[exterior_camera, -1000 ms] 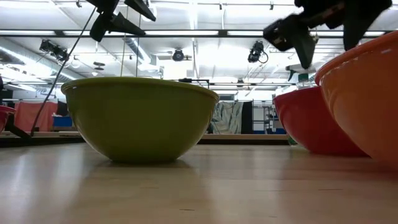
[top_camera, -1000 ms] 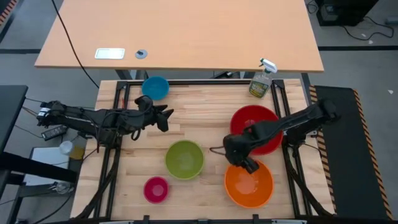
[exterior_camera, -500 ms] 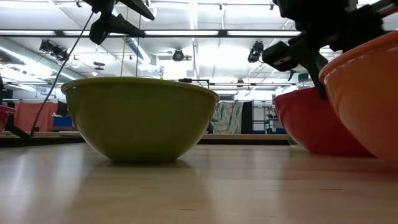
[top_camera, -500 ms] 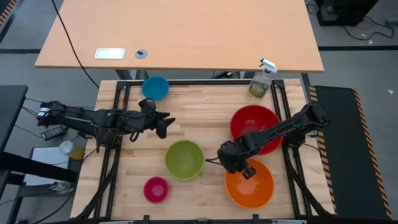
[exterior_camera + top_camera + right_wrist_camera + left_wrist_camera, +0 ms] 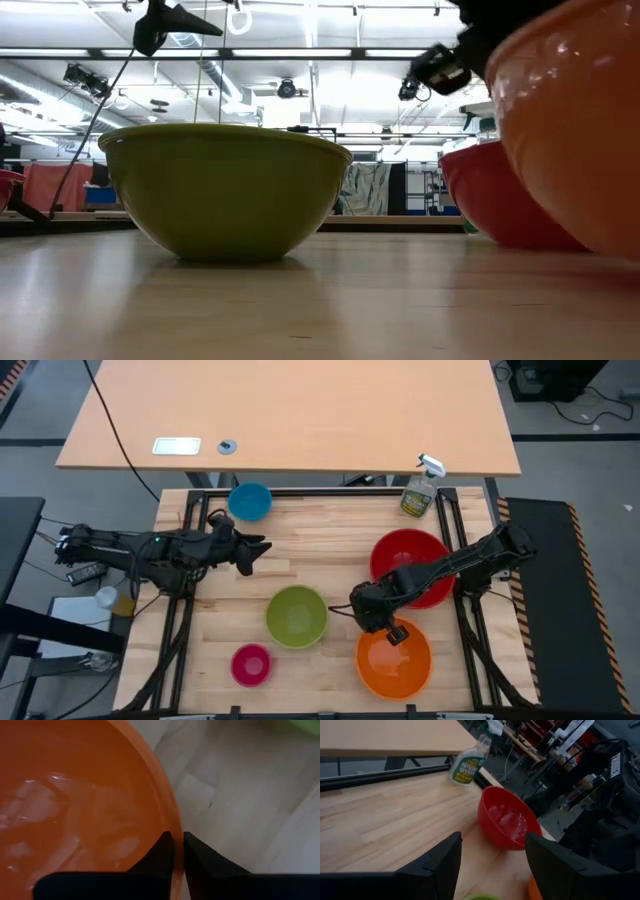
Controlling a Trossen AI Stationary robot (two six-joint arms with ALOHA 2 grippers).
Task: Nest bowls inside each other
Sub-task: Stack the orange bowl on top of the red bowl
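Observation:
Five bowls stand on the wooden table: blue (image 5: pixel 249 501) at the far left, red (image 5: pixel 410 565) at the right, lime green (image 5: pixel 297 616) in the middle, pink (image 5: pixel 251 664) near left, orange (image 5: pixel 394 658) near right. My right gripper (image 5: pixel 388 630) is shut on the orange bowl's far-left rim. My left gripper (image 5: pixel 255 547) hovers open above the table's left part, between the blue and green bowls, holding nothing. In the left wrist view it points toward the red bowl (image 5: pixel 507 820). My right gripper pinches the orange bowl's rim (image 5: pixel 171 822) on its far-left side, one finger (image 5: pixel 159 852) inside the bowl and the other (image 5: pixel 202 857) outside. The fingers come from above, slanting down. I cannot tell whether the bowl's base is still on the table.
A clear spray bottle (image 5: pixel 420 490) stands at the table's far right corner, beyond the red bowl. Bare wood lies between the green bowl and the far edge. A larger tan table (image 5: pixel 290 410) stands behind.
My right gripper has come down onto the orange bowl's far-left rim and shut on it. The bowl has shifted slightly toward the table's left and near edges and looms larger in the low view. My left gripper has drawn back a little toward the left edge and risen.

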